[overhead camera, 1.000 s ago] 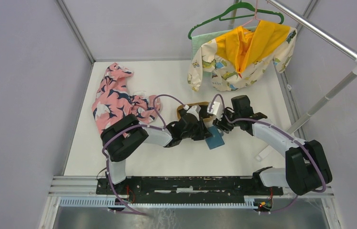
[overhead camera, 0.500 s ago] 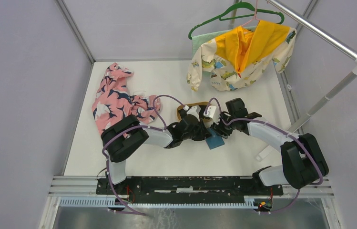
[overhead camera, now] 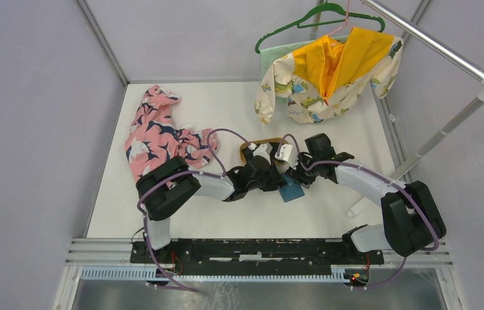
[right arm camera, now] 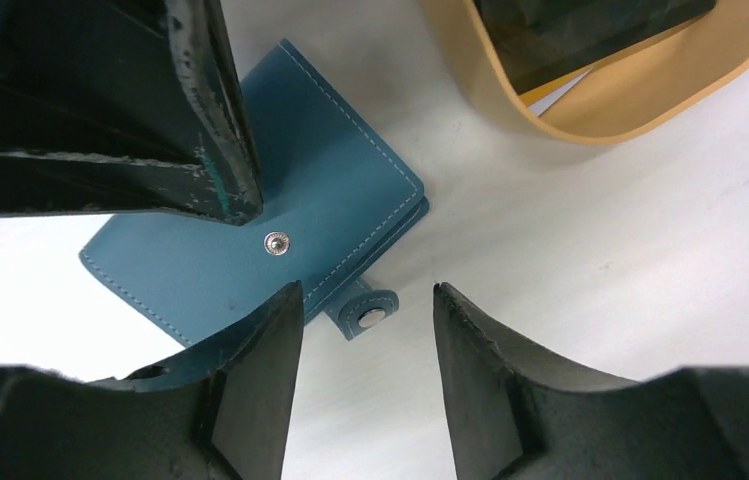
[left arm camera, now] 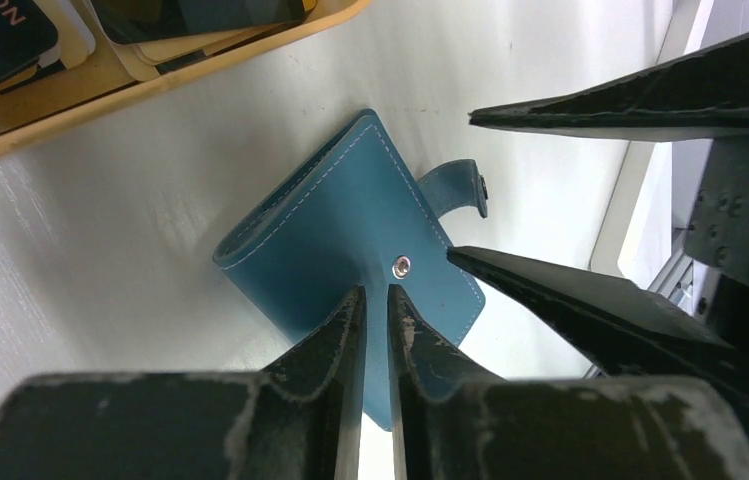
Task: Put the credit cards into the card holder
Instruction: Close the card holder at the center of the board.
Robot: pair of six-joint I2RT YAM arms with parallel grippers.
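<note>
From above we only catch a teal corner of the card holder (overhead camera: 291,191). The rest sits under the arms (overhead camera: 255,174), and the wooden tray (overhead camera: 262,141) is down to a sliver of tan rim, its contents out of sight. On the left wrist view the tray runs off the top edge, and the credit cards (left arm camera: 190,15) in it are cropped, one's lettering cut to a fragment. The left gripper (left arm camera: 370,295) covers the holder's near edge, so we can't tell whether its fingers pinch anything. On the right wrist view one of its fingers masks the holder's left part. The holder lies closed, pockets unseen. The green hanger (overhead camera: 327,8) loses its hook to the frame.
</note>
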